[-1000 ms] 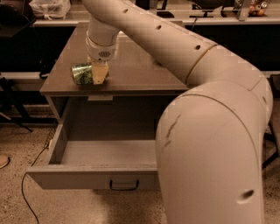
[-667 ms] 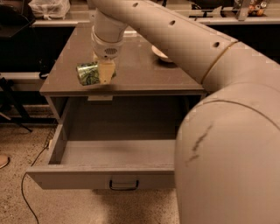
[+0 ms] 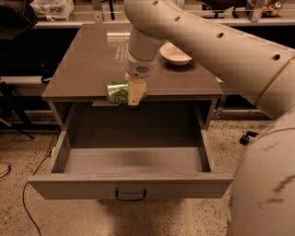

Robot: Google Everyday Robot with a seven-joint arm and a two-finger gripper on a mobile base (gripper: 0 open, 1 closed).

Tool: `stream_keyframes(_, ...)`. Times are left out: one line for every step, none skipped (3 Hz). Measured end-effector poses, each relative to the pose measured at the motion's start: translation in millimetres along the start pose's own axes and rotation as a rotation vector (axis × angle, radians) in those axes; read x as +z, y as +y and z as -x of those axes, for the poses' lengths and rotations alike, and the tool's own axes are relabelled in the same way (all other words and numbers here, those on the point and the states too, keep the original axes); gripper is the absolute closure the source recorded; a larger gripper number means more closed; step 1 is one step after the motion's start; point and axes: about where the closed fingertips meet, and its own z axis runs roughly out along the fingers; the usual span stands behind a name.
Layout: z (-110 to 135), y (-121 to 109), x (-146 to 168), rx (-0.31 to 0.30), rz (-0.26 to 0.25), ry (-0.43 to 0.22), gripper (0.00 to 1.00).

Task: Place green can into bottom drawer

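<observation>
My gripper is shut on the green can, which lies on its side in the fingers. The can hangs at the front edge of the brown table top, above the back of the open bottom drawer. The drawer is pulled far out, grey inside, with a dark pull handle on its front panel. My arm reaches down from the upper right and leaves the drawer's right front corner in view.
A beige bowl stands on the table top behind the gripper. A white bag sits at the far left back. A dark cable runs on the speckled floor at left. A caster wheel shows at right.
The gripper has carried the green can forward and to the right, from over the table top to its front edge above the open drawer.
</observation>
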Motion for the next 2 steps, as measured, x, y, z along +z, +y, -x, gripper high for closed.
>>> stream_keyframes(-54.8, 35.6, 11.1, 0.168, 0.034, 0.038, 1.0)
stream_keyframes(-83.9, 55.4, 8.8, 0.259, 0.036, 0.064, 1.0)
